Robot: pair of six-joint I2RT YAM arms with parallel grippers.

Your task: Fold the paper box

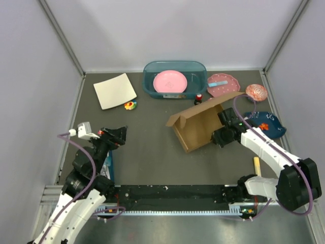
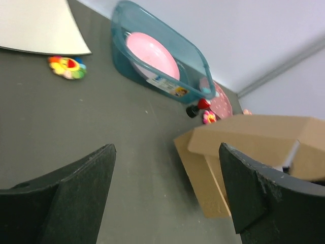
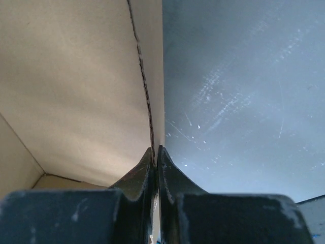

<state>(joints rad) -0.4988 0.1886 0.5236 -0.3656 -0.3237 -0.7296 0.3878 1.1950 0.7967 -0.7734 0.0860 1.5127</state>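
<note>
The paper box [image 1: 198,124] is brown cardboard, partly folded, with its lid flap raised, right of the table's middle. It also shows in the left wrist view [image 2: 244,147] and fills the left of the right wrist view [image 3: 76,91]. My right gripper [image 1: 222,133] is shut on the edge of the box's front wall; in the right wrist view its jaws [image 3: 156,152] pinch the thin cardboard edge. My left gripper [image 1: 118,136] is open and empty, well left of the box; its fingers [image 2: 86,193] frame bare table.
A cream-white sheet [image 1: 115,90] lies at the back left, a small colourful toy [image 1: 130,105] beside it. A teal bin [image 1: 174,80] holds a pink plate. A pink plate [image 1: 222,84], a pink-and-white bowl [image 1: 256,92] and a dark blue plate [image 1: 266,123] sit at the right. A wooden stick [image 1: 257,165] lies near the right arm.
</note>
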